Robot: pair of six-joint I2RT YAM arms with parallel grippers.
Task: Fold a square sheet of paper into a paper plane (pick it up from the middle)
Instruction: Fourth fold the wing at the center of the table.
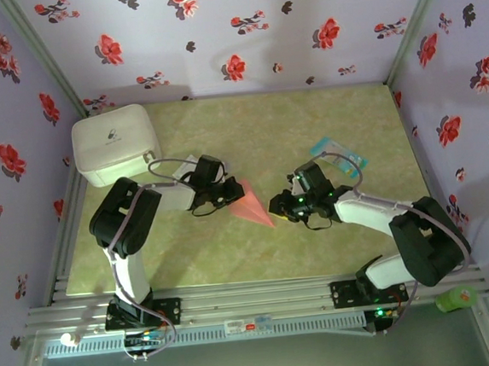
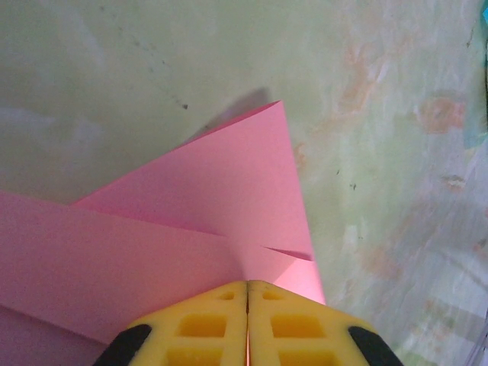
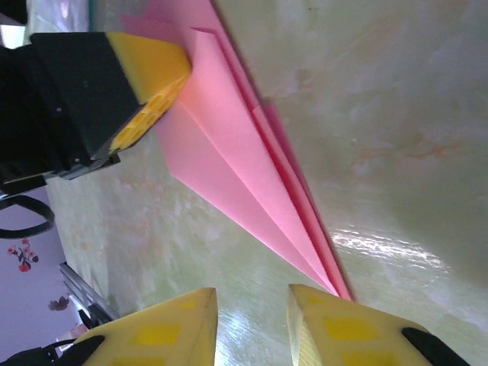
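Paper plane (image 1: 248, 201) lies on the table (image 1: 318, 245), approx. in the middle btw the two arms. It is a narrow pink dart w/ several folded layers. Its sharp nose points toward the right arm and a bit toward the near edge. Its wide tail end is at the left gripper (image 1: 227, 193).

Left arm: base at the near-left edge, first link goes up and away from it. Then the elbow bends and the forearm reaches to the right, wrist low over the table. In the left wrist view the left gripper (image 2: 248, 293) has its yellow pads pressed together w/ no gap, and the pink paper (image 2: 229, 198) is pinched btw them. From the right wrist the same gripper (image 3: 152, 84) sits on the tail, w/ one flap lifted against its pad.

Right arm: base at near-right, elbow out to the right, forearm coming leftward and low. The right gripper (image 3: 252, 301) has its fingers partly apart, w/ a clear gap and nothing in it. The nose of the plane (image 3: 244, 152) ends just beside one fingertip; contact I cannot tell.

White box (image 1: 114, 143) stands at the far-left corner, and a teal-and-white packet (image 1: 338, 153) lies behind the right wrist.
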